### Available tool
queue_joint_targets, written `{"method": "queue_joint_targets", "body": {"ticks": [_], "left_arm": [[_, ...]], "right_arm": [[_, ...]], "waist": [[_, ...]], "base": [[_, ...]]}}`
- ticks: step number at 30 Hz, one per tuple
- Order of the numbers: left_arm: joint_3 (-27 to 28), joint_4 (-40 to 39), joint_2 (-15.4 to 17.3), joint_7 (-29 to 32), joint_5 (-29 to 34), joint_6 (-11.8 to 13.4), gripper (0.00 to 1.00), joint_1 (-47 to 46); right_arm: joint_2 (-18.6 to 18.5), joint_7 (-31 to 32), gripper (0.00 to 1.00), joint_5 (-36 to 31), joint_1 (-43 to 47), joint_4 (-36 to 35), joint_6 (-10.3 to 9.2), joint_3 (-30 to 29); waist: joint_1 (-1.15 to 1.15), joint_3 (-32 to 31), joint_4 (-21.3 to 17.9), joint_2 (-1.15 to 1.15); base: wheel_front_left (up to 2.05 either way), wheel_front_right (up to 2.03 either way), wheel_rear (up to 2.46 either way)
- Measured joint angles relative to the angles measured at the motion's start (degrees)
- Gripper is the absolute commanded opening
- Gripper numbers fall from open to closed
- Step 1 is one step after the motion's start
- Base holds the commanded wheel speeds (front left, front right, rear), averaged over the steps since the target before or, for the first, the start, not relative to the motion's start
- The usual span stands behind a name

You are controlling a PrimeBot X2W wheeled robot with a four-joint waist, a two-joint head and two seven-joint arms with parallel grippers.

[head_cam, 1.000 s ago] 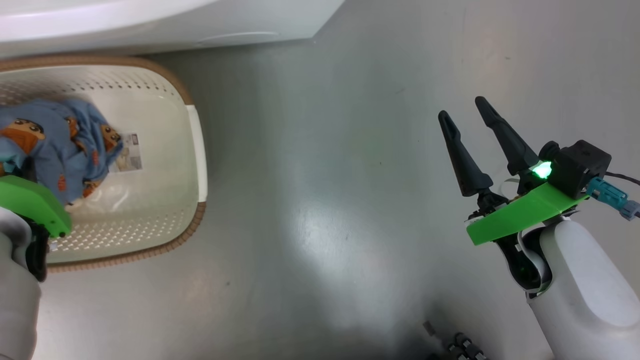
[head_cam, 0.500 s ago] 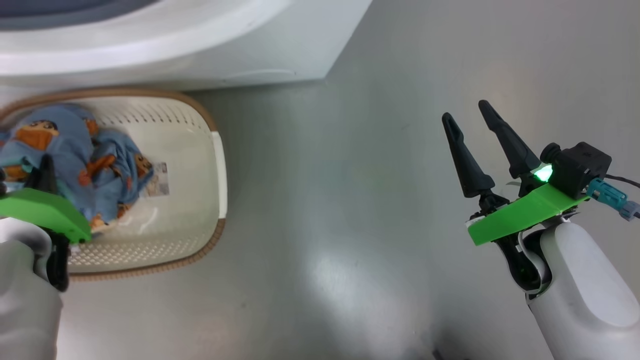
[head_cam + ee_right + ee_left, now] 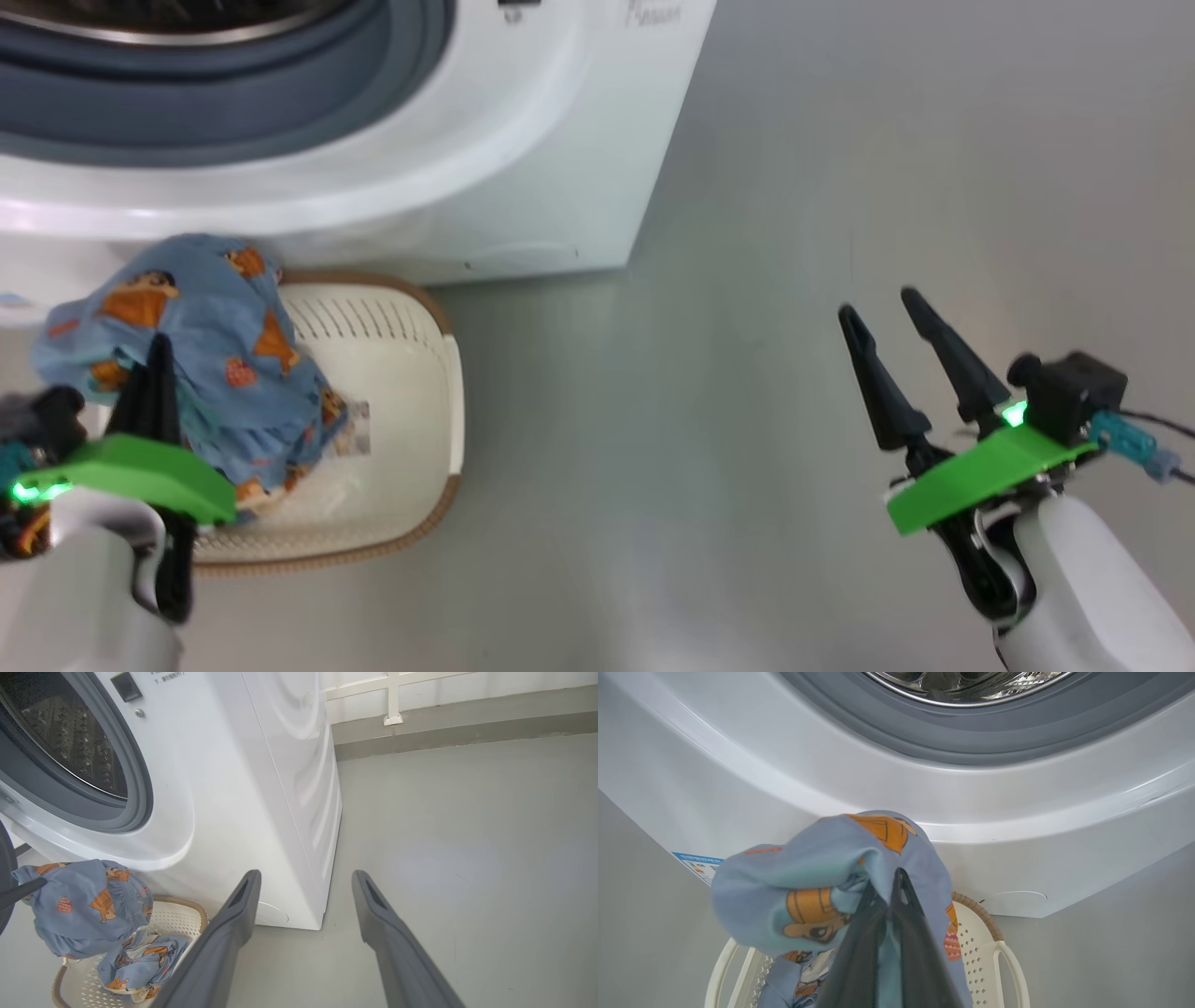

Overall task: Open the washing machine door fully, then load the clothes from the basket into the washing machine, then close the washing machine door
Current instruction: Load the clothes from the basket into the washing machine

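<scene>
My left gripper is shut on the clothes, a light blue bundle with orange animal prints. It holds them above the cream basket, just below the white washing machine. In the left wrist view its fingers pinch the clothes under the grey gasket and steel drum. The lower part of the clothes still lies in the basket. The drum opening is uncovered. A dark curved edge at the left border of the right wrist view may be the door. My right gripper is open over bare floor.
The basket stands on the grey floor against the washer's front, below a round service flap and a blue sticker. Open floor stretches right of the machine to a wall skirting. My right fingers point past the machine's corner.
The head camera has tilted up, bringing the washer's opening into view. My left gripper has lifted the clothes out of the basket towards the machine. The right arm has risen, its gripper still open.
</scene>
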Motion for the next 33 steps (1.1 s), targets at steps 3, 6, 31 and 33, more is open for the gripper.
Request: {"method": "queue_joint_targets", "body": {"ticks": [3,6,31,33], "left_arm": [[1.89,-4.91,-1.24,-0.01,2.02,-0.08,0.0,4.05],[3.52,-9.7,-2.55,-0.16,3.69,-0.09,0.0,8.43],[12.16,-39.49,-10.25,-0.16,9.92,-0.49,0.0,35.91],[11.95,-39.47,-10.31,-0.16,9.89,-0.49,0.0,35.7]], "right_arm": [[-0.21,0.01,1.0,0.32,2.02,0.25,0.0,-0.29],[-0.43,0.0,1.0,0.49,4.11,0.34,-0.01,-0.91],[-2.05,0.01,1.0,1.54,14.52,-0.87,-0.01,-5.65],[-1.93,0.01,1.0,1.54,14.52,-0.94,-0.01,-5.63]], "waist": [[0.0,-2.67,0.27,0.0],[0.0,-5.25,0.52,0.0],[0.0,-16.17,1.42,0.0],[0.0,-15.78,1.35,0.0]], "base": [[0.0,0.0,0.0],[0.0,0.0,0.0],[0.0,0.0,0.0],[0.0,0.0,0.0]]}}
